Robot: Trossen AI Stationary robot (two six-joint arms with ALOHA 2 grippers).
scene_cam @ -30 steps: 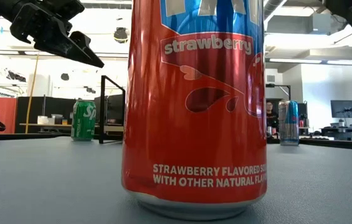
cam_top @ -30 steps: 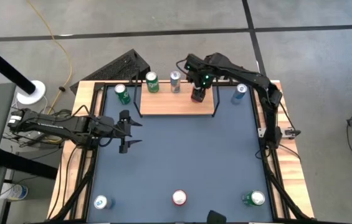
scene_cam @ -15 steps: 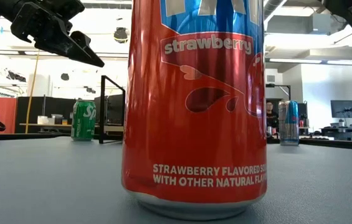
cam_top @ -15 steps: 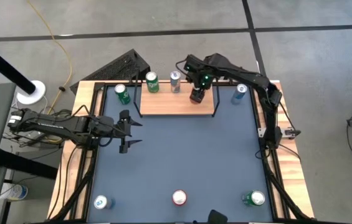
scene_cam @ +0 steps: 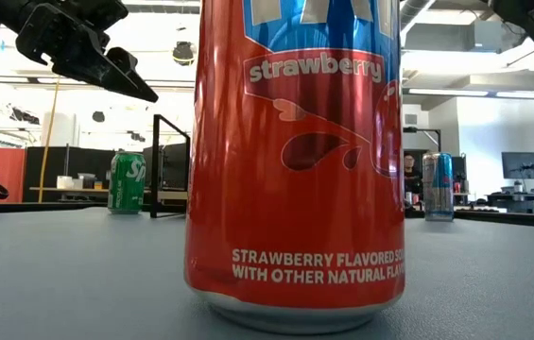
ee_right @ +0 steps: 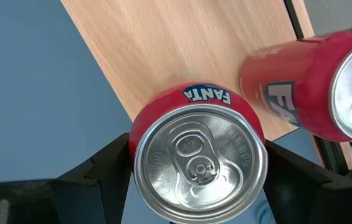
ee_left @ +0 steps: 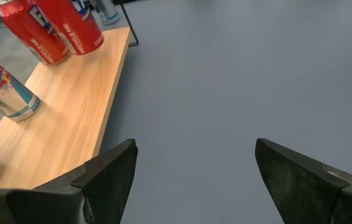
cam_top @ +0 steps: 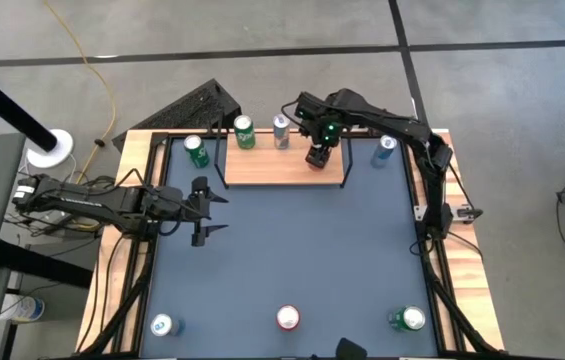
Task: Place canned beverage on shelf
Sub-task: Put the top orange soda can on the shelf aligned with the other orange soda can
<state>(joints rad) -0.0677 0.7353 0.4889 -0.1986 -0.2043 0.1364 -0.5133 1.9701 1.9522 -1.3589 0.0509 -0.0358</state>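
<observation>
The shelf (cam_top: 284,167), a light-wood board with black wire ends, stands at the table's far middle. On it stand a green can (cam_top: 245,131), a silver-blue can (cam_top: 281,130) and a red can (ee_right: 325,87). My right gripper (cam_top: 319,155) is over the shelf's right end, shut on a red Fanta can (ee_right: 199,163), which is hidden under it in the high view. Both red cans show in the left wrist view (ee_left: 51,31). My left gripper (cam_top: 202,210) is open and empty above the table's left side, also seen in the low view (scene_cam: 125,80). My right gripper pinches the red Fanta can by its upper side walls (ee_right: 133,149) between its two fingers, one on each side. The fingers come from above, pointing down. The can is upright, with the shelf board (ee_right: 163,56) under it; its base is hidden by its own top.
A green can (cam_top: 196,150) stands on the table left of the shelf and a blue can (cam_top: 386,148) right of it. Three more cans stand near the front edge (cam_top: 165,325), (cam_top: 288,318), (cam_top: 409,318). The middle one fills the low view (scene_cam: 295,161).
My right gripper has shifted slightly toward the table's right and near edges over the shelf's right end, still shut on the red can. The can showed below the gripper in the high view and is now hidden under it.
</observation>
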